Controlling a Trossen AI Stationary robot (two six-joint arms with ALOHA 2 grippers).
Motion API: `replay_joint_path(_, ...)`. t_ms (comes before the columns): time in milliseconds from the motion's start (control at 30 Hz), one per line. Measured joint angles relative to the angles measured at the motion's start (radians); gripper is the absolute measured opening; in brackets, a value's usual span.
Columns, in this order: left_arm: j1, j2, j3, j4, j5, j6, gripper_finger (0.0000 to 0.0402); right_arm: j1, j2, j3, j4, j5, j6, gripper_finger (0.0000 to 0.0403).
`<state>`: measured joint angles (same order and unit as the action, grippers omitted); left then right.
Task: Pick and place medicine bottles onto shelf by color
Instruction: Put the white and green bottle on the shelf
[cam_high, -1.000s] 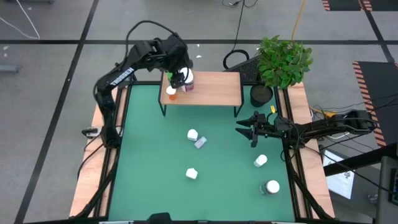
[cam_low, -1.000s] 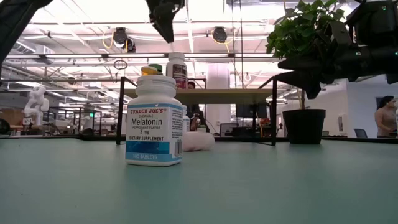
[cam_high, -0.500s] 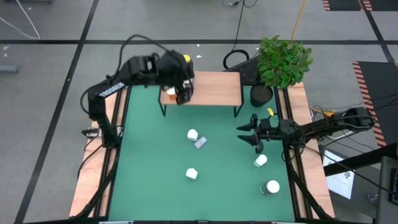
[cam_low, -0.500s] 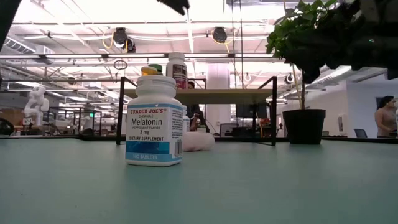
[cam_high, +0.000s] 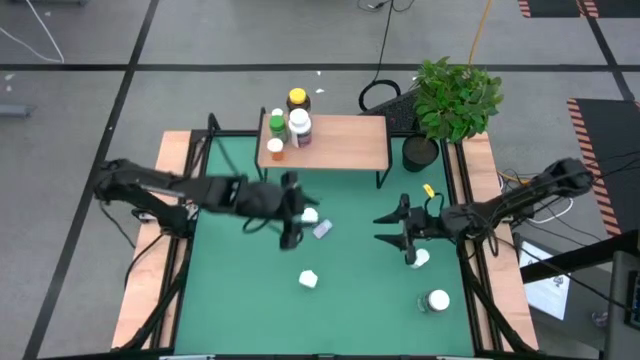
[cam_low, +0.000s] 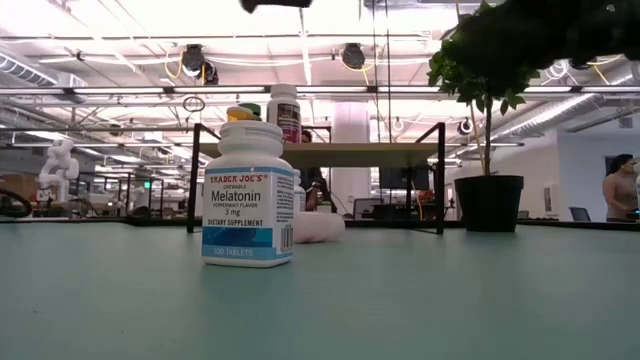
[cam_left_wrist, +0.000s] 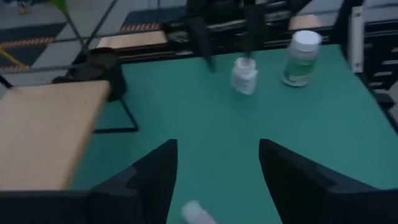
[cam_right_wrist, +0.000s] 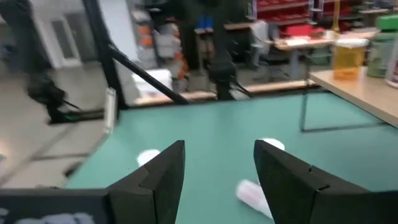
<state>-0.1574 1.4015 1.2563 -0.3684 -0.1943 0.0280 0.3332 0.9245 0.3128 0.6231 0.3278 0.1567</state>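
I judge I'm between placements, reaching for another bottle. My left tool (cam_high: 290, 212) hovers spread wide and empty over the white bottle (cam_high: 309, 216) and the lilac one (cam_high: 322, 230) mid-tabletop. At 12 o'clock the shelf (cam_high: 340, 142) carries 5 bottles. My right tool (cam_high: 405, 226), splayed and empty, sits above a white bottle (cam_high: 419, 258). Next: descend and clamp.

Left gripper (cam_high: 291, 212): withdrawn from the shelf (cam_high: 340, 143), now open over the mat beside the fallen lilac bottle (cam_high: 322, 230).
Right gripper (cam_high: 391, 228): shifted nearer a white bottle (cam_high: 419, 258).
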Motion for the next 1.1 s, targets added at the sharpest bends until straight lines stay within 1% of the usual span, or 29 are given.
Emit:
replay_joint_path(133, -0.097, -0.088, -0.205, 0.201, -0.095, -0.031, 0.0216, 0.036, 0.003, 0.049, -0.134, 0.152, 0.029, 0.0187)
replay_joint_path(200, -0.12, -0.122, -0.304, 0.33, -0.106, -0.038, 0.0213, 0.049, 0.021, 0.084, -0.206, 0.201, 0.049, 0.0187)
replay_joint_path(300, -0.128, -0.138, -0.444, 0.492, -0.112, -0.062, 0.0212, 0.065, 0.073, 0.162, -0.291, 0.223, 0.054, 0.0187)
replay_joint_path(400, -0.123, -0.142, -0.547, 0.57, -0.125, -0.064, 0.0211, 0.081, 0.137, 0.26, -0.386, 0.221, 0.07, 0.0187)
replay_joint_path(433, -0.121, -0.142, -0.578, 0.602, -0.128, -0.064, 0.0211, 0.09, 0.158, 0.288, -0.424, 0.21, 0.097, 0.0187)
replay_joint_path(467, -0.116, -0.142, -0.612, 0.631, -0.129, -0.064, 0.0211, 0.099, 0.183, 0.315, -0.461, 0.167, 0.136, 0.0187)
replay_joint_path(533, -0.115, -0.131, -0.687, 0.713, -0.129, -0.066, 0.0211, 0.112, 0.222, 0.362, -0.503, 0.029, 0.226, 0.0187)
replay_joint_path(600, -0.114, -0.119, -0.758, 0.841, -0.127, -0.055, 0.0211, 0.138, 0.238, 0.396, -0.56, -0.089, 0.303, 0.0187)
replay_joint_path(633, -0.114, -0.118, -0.783, 0.908, -0.121, -0.042, 0.0211, 0.155, 0.239, 0.413, -0.59, -0.121, 0.327, 0.0187)
replay_joint_path(667, -0.114, -0.119, -0.803, 0.963, -0.12, -0.027, 0.0211, 0.175, 0.236, 0.429, -0.626, -0.121, 0.341, 0.0187)
replay_joint_path(700, -0.112, -0.12, -0.819, 1.006, -0.12, -0.01, 0.0211, 0.196, 0.227, 0.439, -0.67, -0.104, 0.352, 0.0187)
replay_joint_path(767, -0.111, -0.118, -0.837, 1.065, -0.118, 0.033, 0.0211, 0.235, 0.211, 0.455, -0.746, -0.038, 0.376, 0.0187)
replay_joint_path(867, -0.111, -0.119, -0.833, 1.086, -0.116, 0.069, 0.0212, 0.296, 0.195, 0.461, -0.851, 0.045, 0.396, 0.0187)
replay_joint_path(933, -0.111, -0.118, -0.832, 1.079, -0.115, 0.068, 0.0211, 0.34, 0.192, 0.461, -0.927, 0.142, 0.383, 0.0187)
replay_joint_path(1000, -0.111, -0.118, -0.832, 1.078, -0.115, 0.07, 0.0211, 0.377, 0.191, 0.461, -1.018, 0.26, 0.38, 0.0187)
replay_joint_path(1033, -0.11, -0.118, -0.832, 1.078, -0.119, 0.072, 0.0211, 0.385, 0.194, 0.461, -1.034, 0.296, 0.38, 0.0187)
replay_joint_path(1100, -0.106, -0.118, -0.832, 1.078, -0.123, 0.07, 0.0212, 0.387, 0.201, 0.461, -1.01, 0.307, 0.377, 0.0187)
